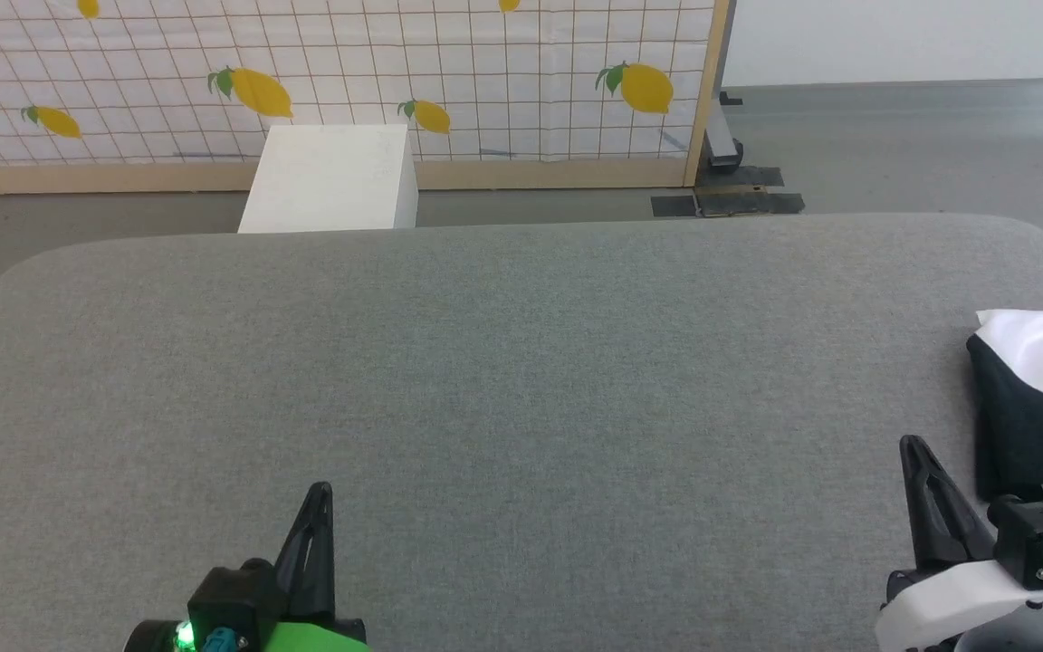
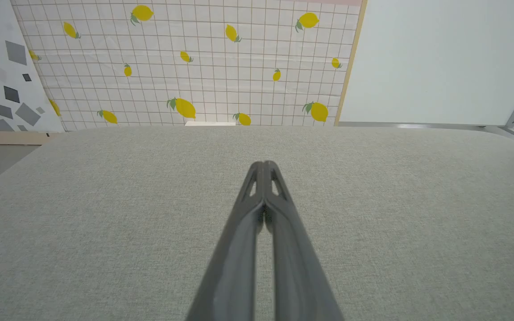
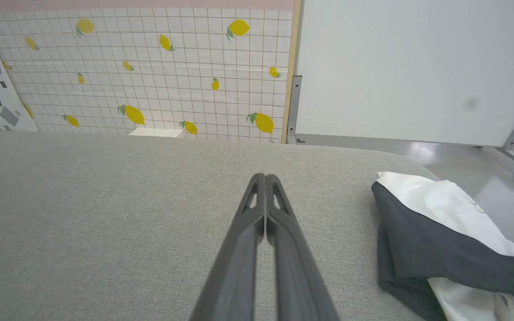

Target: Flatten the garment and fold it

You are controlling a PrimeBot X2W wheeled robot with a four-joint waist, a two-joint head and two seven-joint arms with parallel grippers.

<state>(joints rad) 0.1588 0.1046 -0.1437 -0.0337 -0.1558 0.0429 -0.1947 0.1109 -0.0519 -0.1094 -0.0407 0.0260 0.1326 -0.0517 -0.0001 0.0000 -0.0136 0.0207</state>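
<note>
The garment (image 1: 1033, 412) is lying bunched in a loose heap at the far right edge of the grey tabletop (image 1: 503, 380). Its white cloth is showing above and below a wide, creased black band.

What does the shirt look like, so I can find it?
Find the big grey table. At its right edge, beside the right claw, lies the bunched-up garment. It is soft, white and black, unlike the all-white box behind the table.
</note>
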